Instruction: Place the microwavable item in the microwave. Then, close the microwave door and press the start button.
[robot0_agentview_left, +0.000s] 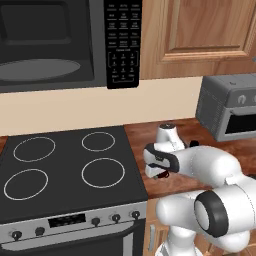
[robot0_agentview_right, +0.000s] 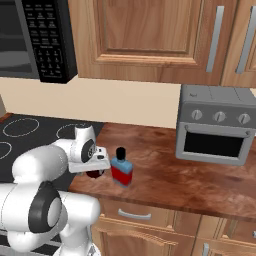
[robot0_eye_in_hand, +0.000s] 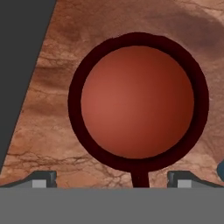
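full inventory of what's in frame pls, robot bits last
mug: 1, dark red, on the wooden counter beside the stove, directly under the end effector
bottle: 1, blue and red with black cap, on the counter next to the mug
microwave: 1, black, above the stove, door closed, grey turntable visible
keypad: 1, black with white labels, on the microwave's right side
stove: 1, black, four ring burners, knobs along the front
toaster oven: 1, grey, three knobs, on the counter at the back
counter: 1, brown wood
cabinets: brown wood, above the counter
arm: 1, white with dark joints
end effector: 1, open, above the mug
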